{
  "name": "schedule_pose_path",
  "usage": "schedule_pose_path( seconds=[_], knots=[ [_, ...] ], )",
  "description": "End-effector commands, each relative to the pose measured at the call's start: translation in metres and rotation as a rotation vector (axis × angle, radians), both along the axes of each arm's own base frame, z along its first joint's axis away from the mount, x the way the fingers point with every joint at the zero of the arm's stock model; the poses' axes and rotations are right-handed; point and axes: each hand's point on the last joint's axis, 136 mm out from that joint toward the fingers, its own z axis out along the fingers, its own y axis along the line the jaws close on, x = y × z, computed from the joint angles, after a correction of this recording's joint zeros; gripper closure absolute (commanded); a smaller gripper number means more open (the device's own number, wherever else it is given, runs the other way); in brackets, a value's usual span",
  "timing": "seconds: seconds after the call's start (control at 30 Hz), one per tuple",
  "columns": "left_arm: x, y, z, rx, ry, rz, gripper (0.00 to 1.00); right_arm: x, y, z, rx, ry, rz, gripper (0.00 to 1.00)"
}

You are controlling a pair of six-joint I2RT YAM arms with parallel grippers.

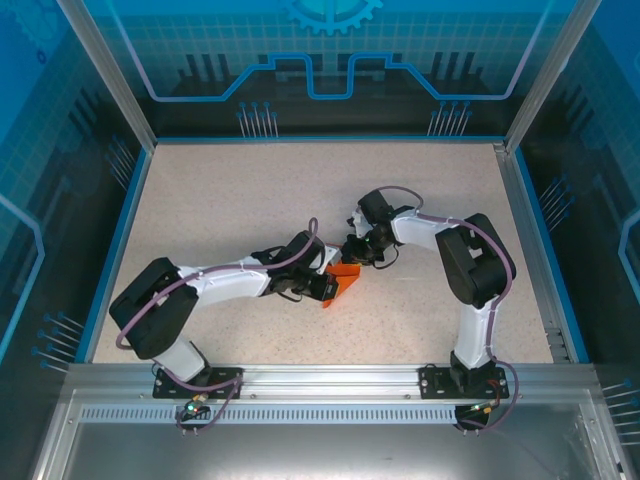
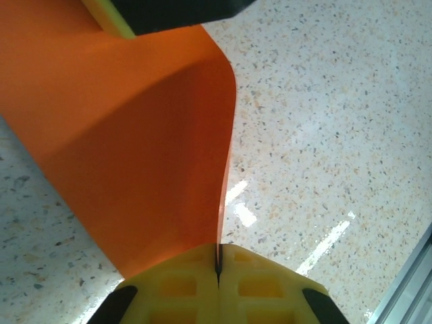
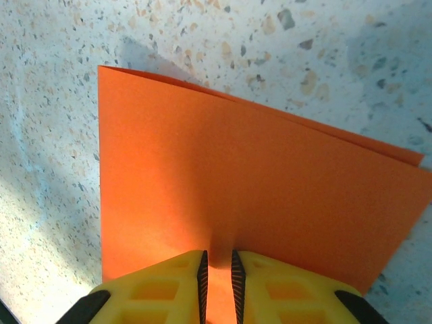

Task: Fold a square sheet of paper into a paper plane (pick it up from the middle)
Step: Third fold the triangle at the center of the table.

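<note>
Speckled beige table (image 1: pixel 250 190) inside blue panelled walls (image 1: pixel 330 60).

Speckled tabletop (image 1: pixel 250 200) — blue-panelled walls (image 1: pixel 330 60)

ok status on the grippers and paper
Left gripper shut on orange paper edge. Right gripper narrow over it, grip unclear. Paper folded double. Nothing in the way.

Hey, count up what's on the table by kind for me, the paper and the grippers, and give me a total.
Orange paper sheet: 1, folded over on itself
Grippers: 2, the left gripper and the right gripper, only the left pinching an edge of the sheet
Total: 3
</note>
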Motion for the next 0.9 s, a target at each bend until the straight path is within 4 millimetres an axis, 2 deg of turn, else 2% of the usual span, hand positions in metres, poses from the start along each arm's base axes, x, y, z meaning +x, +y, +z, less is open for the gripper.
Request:
schedule_pose_path(
  seconds=[0.0,0.33,0.87],
  knots=[
    [0.003,0.004,-0.008,0.006,0.032,0.025,1.0,-0.009,0.0,-0.009,-0.039,0.027,0.034,0.79],
    [0.009,0.007,-0.018,0.023,0.039,0.032,1.0,-0.009,0.0,-0.007,-0.041,0.026,0.037,0.79],
    [0.016,0.011,-0.019,0.055,0.02,0.029,1.0,-0.009,-0.001,-0.008,-0.053,0.031,0.039,0.78]
  ],
)
